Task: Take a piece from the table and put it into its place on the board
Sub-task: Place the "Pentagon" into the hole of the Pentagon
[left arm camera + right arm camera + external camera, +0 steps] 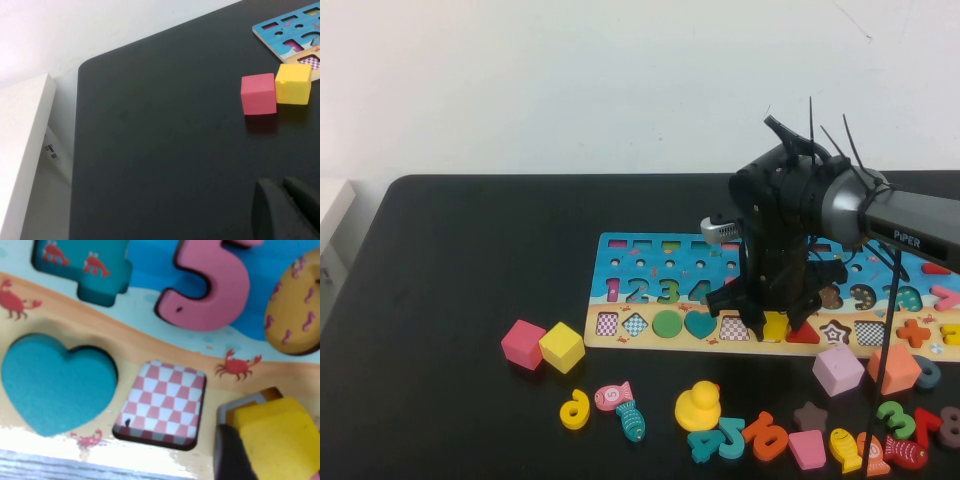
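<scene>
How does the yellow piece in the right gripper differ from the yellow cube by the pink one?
The yellow piece is held by the right gripper over the board; the yellow cube rests on the table beside the pink cube, untouched. The left gripper hangs apart. Both are yellow.

A big black table (470, 290) fills most of the room here. Its top is smooth and a bit shiny, and its corners are round. Behind it stands a plain white wall (570, 80) with a few thin dark marks near the top right. Soft, even light falls on everything, and the shadows are faint. To the left of the table sits a white shelf or cabinet (22, 150), with a narrow gap between the two.
</scene>
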Action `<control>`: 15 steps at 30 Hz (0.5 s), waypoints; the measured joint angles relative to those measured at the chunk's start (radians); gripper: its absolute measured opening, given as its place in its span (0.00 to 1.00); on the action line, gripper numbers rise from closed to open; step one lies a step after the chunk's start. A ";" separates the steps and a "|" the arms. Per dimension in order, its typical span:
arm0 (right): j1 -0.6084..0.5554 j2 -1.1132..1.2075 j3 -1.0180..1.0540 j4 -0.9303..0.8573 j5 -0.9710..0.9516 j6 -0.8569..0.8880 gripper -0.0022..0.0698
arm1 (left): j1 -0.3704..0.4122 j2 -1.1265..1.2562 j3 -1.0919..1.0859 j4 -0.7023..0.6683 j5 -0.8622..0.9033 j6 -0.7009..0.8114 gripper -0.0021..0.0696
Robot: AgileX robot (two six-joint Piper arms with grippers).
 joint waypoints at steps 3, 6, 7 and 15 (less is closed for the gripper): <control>0.000 0.000 0.000 0.008 -0.011 -0.017 0.54 | 0.000 0.000 0.000 0.000 0.000 0.000 0.03; 0.000 0.000 0.000 0.018 -0.017 -0.024 0.54 | 0.000 0.000 0.000 0.000 0.000 0.000 0.03; -0.001 0.000 -0.001 0.020 -0.022 -0.024 0.54 | 0.000 0.000 0.000 0.000 0.000 0.000 0.03; -0.001 0.002 -0.001 0.029 -0.026 -0.027 0.54 | 0.000 0.000 0.000 0.000 0.000 0.000 0.03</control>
